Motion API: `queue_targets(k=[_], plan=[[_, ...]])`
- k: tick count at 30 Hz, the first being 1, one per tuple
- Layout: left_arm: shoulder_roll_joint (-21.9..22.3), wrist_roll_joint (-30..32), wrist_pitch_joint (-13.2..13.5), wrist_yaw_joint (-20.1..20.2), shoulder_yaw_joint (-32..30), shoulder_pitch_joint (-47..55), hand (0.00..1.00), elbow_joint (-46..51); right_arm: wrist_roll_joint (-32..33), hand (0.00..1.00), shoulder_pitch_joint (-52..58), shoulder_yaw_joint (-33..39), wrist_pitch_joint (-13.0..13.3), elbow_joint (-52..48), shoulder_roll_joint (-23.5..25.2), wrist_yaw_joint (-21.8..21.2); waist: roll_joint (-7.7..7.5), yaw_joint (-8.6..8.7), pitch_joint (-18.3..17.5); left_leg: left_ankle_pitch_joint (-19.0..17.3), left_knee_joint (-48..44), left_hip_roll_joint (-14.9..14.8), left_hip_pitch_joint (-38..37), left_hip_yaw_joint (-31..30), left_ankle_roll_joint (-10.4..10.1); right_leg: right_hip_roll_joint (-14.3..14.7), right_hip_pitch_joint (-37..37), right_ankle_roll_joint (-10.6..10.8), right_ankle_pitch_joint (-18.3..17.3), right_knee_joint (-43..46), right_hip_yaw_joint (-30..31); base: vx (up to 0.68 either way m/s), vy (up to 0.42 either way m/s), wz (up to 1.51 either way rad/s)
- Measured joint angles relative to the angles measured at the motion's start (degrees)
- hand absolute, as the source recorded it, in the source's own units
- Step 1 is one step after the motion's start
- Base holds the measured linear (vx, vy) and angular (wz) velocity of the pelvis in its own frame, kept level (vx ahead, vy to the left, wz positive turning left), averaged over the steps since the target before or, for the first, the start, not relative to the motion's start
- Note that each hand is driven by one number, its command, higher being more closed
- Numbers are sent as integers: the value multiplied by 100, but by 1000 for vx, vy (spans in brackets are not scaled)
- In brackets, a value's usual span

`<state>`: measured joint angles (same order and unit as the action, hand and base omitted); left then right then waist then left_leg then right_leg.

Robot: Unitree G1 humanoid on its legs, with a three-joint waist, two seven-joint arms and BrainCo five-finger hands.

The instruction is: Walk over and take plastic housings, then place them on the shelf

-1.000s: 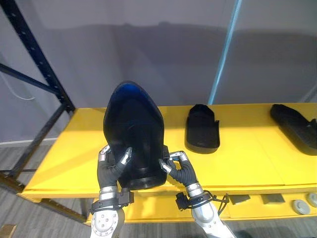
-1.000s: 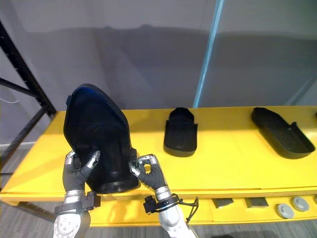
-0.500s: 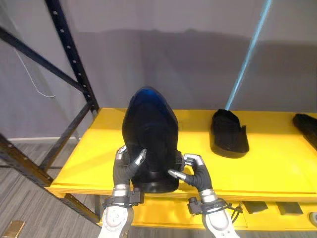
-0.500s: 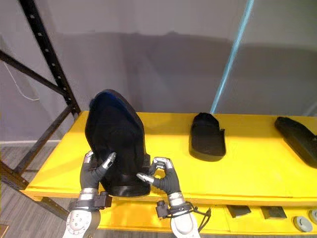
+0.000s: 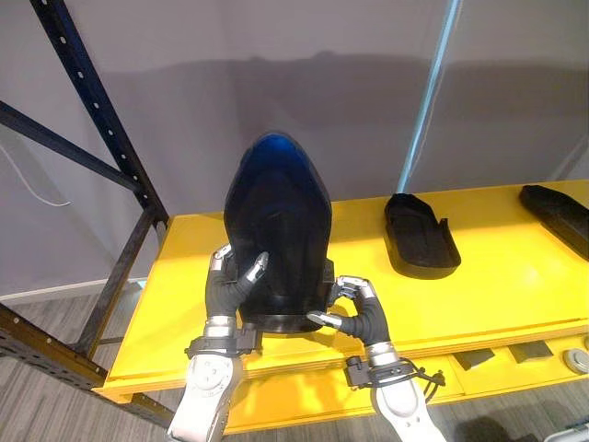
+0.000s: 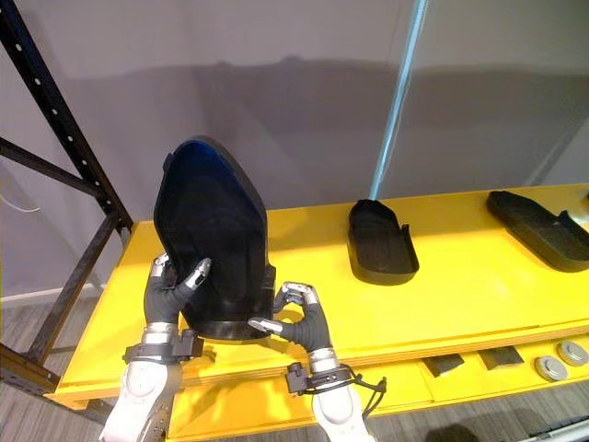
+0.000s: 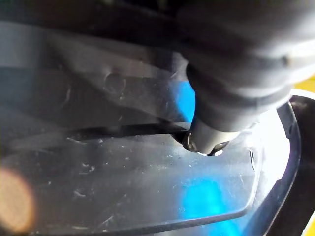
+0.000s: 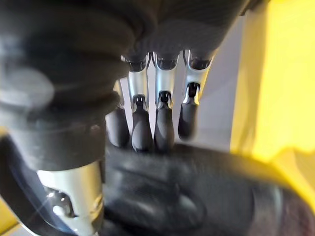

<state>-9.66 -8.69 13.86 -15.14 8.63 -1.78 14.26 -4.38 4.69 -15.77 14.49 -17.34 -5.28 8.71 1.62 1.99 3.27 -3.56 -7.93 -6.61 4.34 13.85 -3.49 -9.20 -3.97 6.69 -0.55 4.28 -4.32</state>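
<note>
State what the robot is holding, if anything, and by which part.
The big black plastic housing, upright, gripped at its lower end: the left hand clasps the lower left side, and the right hand is open beside the lower right edge.

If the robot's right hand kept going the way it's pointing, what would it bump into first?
The big black plastic housing, held upright at the yellow shelf. The right hand points at its lower edge and is open beside it.

A big housing (image 5: 276,230) is upright at the front left of the shelf (image 5: 515,295), between the left robot hand (image 5: 225,290) and right robot hand (image 5: 359,313). A second housing (image 5: 421,238) lies further right, a third housing (image 5: 557,207) at the far right.
</note>
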Motion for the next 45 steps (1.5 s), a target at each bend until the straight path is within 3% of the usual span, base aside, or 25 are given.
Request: queue_targets(k=[5,9,14,20,27,31,36,42,43,45], plan=[[-9,-10,-235,-136,-854,-225,100,-469,1267,0,14,1269,74,-896,-8,-97,0,63,3,467,790,-44,-190,-124,-121,145,0,-90,69,-143,-158,-1,-50,13],[-26,-11,-289,-284,-1224,-408,100,-645,1743,0,197,1779,275,-1175,30,-115,1,71,9,632,1127,-26,-310,-133,-132,166,3,-91,70,-171,-153,17,5,3],[-263,-14,-346,-370,-1722,-657,100,-980,1808,0,393,2711,291,-1175,84,-70,17,182,78,695,1286,-1,-368,-128,-125,168,-3,-90,70,-187,-91,0,0,0],[-992,-350,-430,-232,-2259,-892,100,-1742,1297,0,1255,4250,303,-562,367,437,97,400,349,681,1287,-26,-297,162,-142,220,-252,-98,103,-184,216,1,9,-22],[-2023,-1525,-481,344,-2211,-1500,100,-2702,1053,0,1811,4311,-44,1146,794,641,176,545,716,656,1240,-54,-166,523,-162,288,-590,-103,233,-198,611,-13,7,-30],[-2807,-2400,-563,677,-1651,-1649,100,-3477,1055,0,1842,4202,-101,1697,787,661,176,520,950,580,1080,-121,-104,679,-199,357,-711,-107,260,-149,808,-17,-5,-20],[-3468,-2773,-636,1074,-1165,-1654,100,-3792,1080,0,1840,3988,-139,2898,734,557,188,514,1154,514,883,-233,42,726,-251,447,-845,-114,260,-73,883,-5,-24,-10],[-3856,-2807,-699,1311,-912,-1832,100,-4068,1216,0,1837,3699,-266,3937,702,237,200,517,1342,348,544,-336,151,811,-270,510,-916,-146,239,60,1002,-28,-7,-10],[-3904,-2783,-705,1331,-874,-1878,0,-4111,1285,0,1828,3627,-272,4072,682,162,209,512,1370,341,503,-348,186,809,-277,516,-969,-155,228,113,1006,-80,-8,-1],[-3997,-2581,-703,1332,-860,-1996,0,-4215,1330,0,1797,3458,-308,4338,595,39,205,504,1418,336,428,-374,263,802,-279,532,-1044,-159,221,178,1012,-64,-6,-1]])
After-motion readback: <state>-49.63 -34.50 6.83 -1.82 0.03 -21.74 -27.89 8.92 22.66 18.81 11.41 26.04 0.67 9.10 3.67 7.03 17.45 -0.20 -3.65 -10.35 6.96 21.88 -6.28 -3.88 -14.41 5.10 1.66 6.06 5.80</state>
